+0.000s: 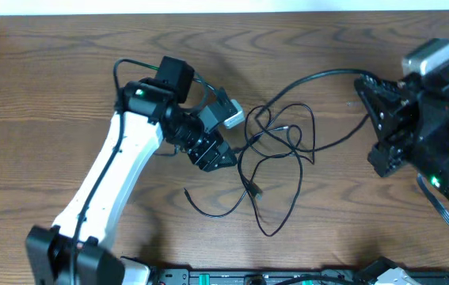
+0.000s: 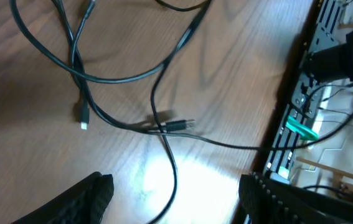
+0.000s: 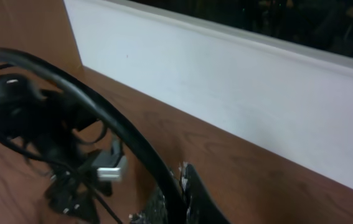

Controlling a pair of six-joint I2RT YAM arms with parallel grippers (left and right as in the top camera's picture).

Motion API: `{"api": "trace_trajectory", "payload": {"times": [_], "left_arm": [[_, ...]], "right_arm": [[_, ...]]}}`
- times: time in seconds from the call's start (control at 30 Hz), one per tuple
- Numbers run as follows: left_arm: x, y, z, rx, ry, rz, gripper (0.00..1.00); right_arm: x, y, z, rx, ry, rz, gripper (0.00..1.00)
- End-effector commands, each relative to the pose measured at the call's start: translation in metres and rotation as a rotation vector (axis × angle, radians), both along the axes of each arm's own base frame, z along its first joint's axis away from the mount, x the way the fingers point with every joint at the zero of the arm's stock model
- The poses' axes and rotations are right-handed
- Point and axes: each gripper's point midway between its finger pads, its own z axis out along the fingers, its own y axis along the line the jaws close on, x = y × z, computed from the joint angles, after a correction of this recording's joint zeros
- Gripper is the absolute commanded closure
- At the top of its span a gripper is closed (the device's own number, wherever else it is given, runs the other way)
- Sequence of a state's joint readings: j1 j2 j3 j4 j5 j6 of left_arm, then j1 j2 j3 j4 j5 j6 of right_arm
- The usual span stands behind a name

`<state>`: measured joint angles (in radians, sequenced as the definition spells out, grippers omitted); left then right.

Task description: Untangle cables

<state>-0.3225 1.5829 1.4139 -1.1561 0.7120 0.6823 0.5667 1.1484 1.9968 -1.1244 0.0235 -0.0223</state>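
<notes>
My left claw [image 1: 214,155] is partly open, holding nothing. The tangle of cords [image 1: 279,146] lies on the desk [image 1: 66,63] just to its right. My right claw [image 1: 364,85], farther off, pinches one black cord [image 1: 311,77].

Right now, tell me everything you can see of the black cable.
Thin, dark, rubbery-looking black cable, lying in loose crossing loops on the wood table. One strand arcs over to the right gripper, which is shut and seemingly pinching it. A small plug ends one free length; the left wrist view shows another with a pale tip. The left gripper stands open beside the tangle, holding nothing. Whether it is one cord or two I cannot tell.
</notes>
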Motion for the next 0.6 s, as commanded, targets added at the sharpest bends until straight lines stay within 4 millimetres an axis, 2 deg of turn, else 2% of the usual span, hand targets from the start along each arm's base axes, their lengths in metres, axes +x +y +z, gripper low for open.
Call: {"api": "trace_trajectory", "payload": {"times": [0.0, 0.17, 0.33, 0.47, 0.57], "left_arm": [[0.004, -0.012, -0.002, -0.070, 0.028, -0.025, 0.29], [0.016, -0.028, 0.003, -0.175, 0.005, -0.042, 0.28], [0.034, -0.034, 0.003, -0.189, -0.070, -0.033, 0.25], [0.043, -0.040, -0.007, -0.157, -0.100, -0.030, 0.25], [0.048, -0.046, -0.023, -0.099, -0.099, -0.022, 0.25]], "right_arm": [[-0.003, -0.005, -0.002, -0.009, 0.007, -0.014, 0.99], [-0.005, -0.006, -0.010, -0.029, 0.038, -0.014, 0.99], [-0.008, -0.003, -0.013, -0.029, 0.054, 0.011, 0.99], [-0.009, -0.003, -0.014, -0.031, 0.057, 0.011, 0.99], [-0.009, -0.004, -0.016, -0.034, 0.061, 0.011, 0.99]]}}
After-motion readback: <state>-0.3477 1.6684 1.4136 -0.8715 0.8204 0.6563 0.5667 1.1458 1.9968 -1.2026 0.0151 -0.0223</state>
